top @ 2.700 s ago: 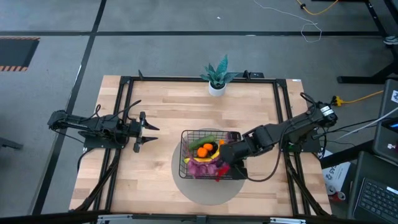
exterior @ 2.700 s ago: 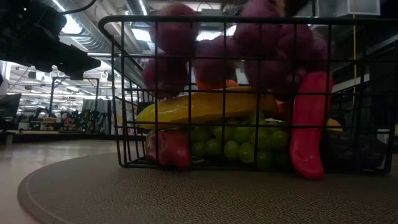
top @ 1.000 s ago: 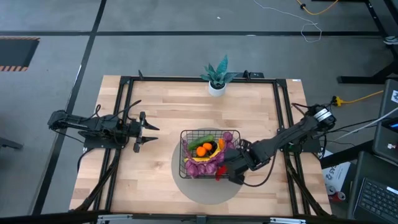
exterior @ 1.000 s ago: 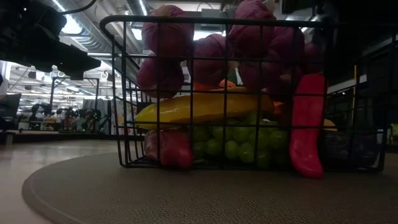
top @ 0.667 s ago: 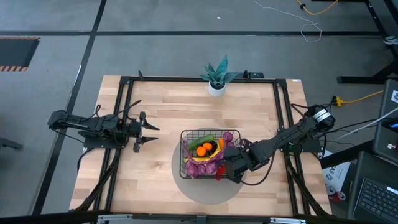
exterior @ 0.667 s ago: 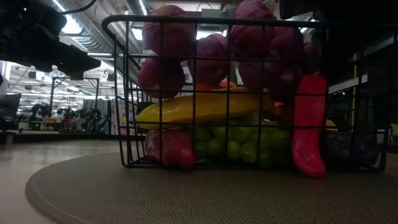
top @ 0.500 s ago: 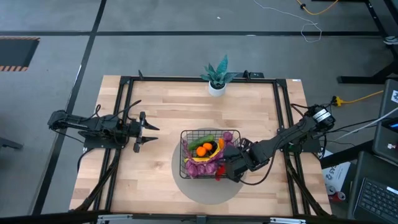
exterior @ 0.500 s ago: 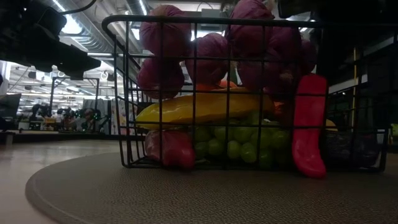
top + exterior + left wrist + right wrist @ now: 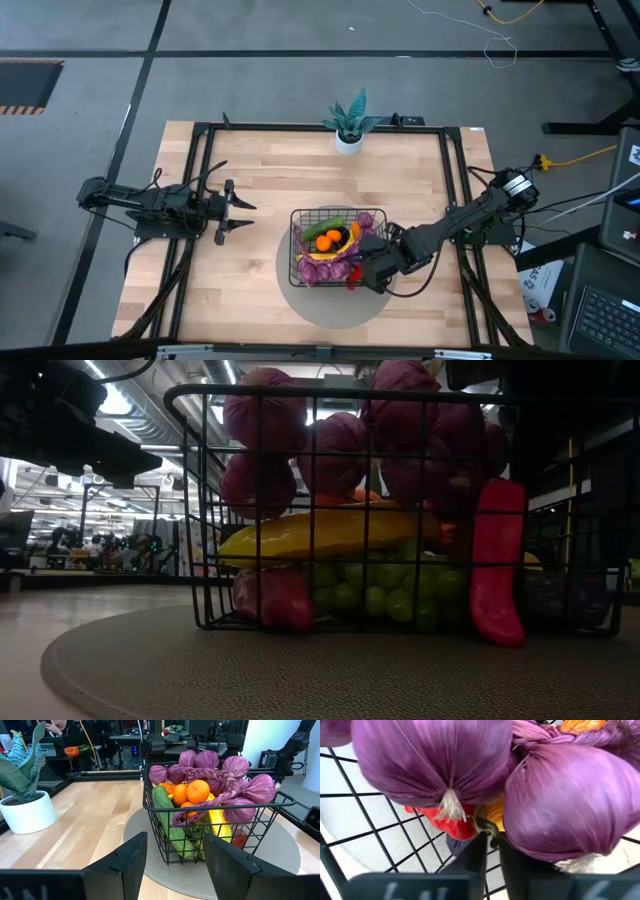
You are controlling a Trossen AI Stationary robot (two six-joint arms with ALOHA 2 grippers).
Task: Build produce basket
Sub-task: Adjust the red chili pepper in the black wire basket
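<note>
Counter: pale wood (image 9: 260, 180), edged by a dark frame, with a round grey mat (image 9: 330, 312) near its front.
Basket: black wire basket (image 9: 297, 216) standing on the mat, at the middle of the counter.
Produce: piled inside the basket; purple bulb string (image 9: 220, 780) on top, orange (image 9: 198, 791), cucumber (image 9: 167, 817), banana (image 9: 330, 532), green grapes (image 9: 365, 598), red pepper (image 9: 496, 565) upright against the mesh.
Right gripper: (image 9: 491, 851) at the basket's right side, jaws nearly together, a thin green stem between the tips among the purple bulbs.
Left gripper: (image 9: 237, 207) well left of the basket, over bare counter, jaws spread, empty.
Plant: potted plant (image 9: 350, 123) at the far edge.
</note>
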